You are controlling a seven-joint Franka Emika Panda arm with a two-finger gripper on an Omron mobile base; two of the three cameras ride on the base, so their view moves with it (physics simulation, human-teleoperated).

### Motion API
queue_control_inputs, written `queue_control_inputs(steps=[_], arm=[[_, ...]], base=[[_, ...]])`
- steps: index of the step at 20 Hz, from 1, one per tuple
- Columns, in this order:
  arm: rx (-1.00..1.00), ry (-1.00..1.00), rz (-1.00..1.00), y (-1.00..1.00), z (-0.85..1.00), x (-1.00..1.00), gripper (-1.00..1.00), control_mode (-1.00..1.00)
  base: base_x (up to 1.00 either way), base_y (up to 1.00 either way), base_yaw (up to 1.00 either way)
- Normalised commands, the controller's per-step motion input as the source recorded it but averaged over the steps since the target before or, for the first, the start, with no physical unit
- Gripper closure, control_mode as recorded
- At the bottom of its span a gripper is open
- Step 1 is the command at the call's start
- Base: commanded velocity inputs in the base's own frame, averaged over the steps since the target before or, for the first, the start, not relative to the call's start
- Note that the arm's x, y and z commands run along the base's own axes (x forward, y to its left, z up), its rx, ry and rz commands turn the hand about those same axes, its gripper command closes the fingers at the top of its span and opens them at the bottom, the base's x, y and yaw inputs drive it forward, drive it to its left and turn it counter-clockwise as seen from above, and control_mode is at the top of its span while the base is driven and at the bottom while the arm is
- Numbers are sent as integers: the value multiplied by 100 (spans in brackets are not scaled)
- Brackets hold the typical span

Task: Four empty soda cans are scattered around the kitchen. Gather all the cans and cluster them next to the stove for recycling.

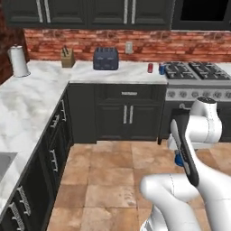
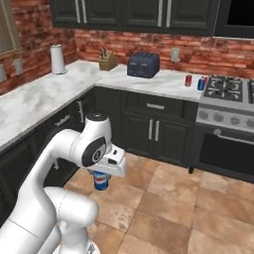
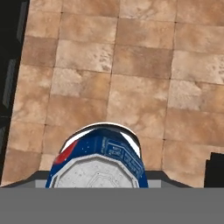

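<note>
A simulated kitchen with dark cabinets, a red brick wall and a floor of mottled tan tiles. In the right base view the white arm bends low over the floor, and a blue soda can with a red-and-white label hangs upright under the hand, clear of the tiles, with the fingers clamped on it from above. The left base view shows much less of this: just a sliver of blue peeking out beside the dark forearm. The hand view looks straight down the can, showing its dull silver faceted top, its curved blue wall with a red patch, and the tiled floor well below; the fingers grip the can on both sides at the bottom of the view. Both base views show what the hand view does not: a pale marbled L-shaped bench and, at the far end of its back run, a small red can and a second blue can standing upright near each other, just beside the stainless-steel stove with its black grates and row of knobs. Further along the back edge sit a boxy blue-grey toaster, a wooden knife block and, toward the corner, a white paper towel roll.
</note>
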Motion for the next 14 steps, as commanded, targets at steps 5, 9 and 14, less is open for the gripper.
queue_control_inputs(steps=[5,9,14], arm=[[0,0,0,0,0,0,100,100],[0,0,0,0,0,0,100,100],[0,0,0,0,0,0,100,100]], base=[[81,-9,-23],[100,0,-3],[99,-10,0]])
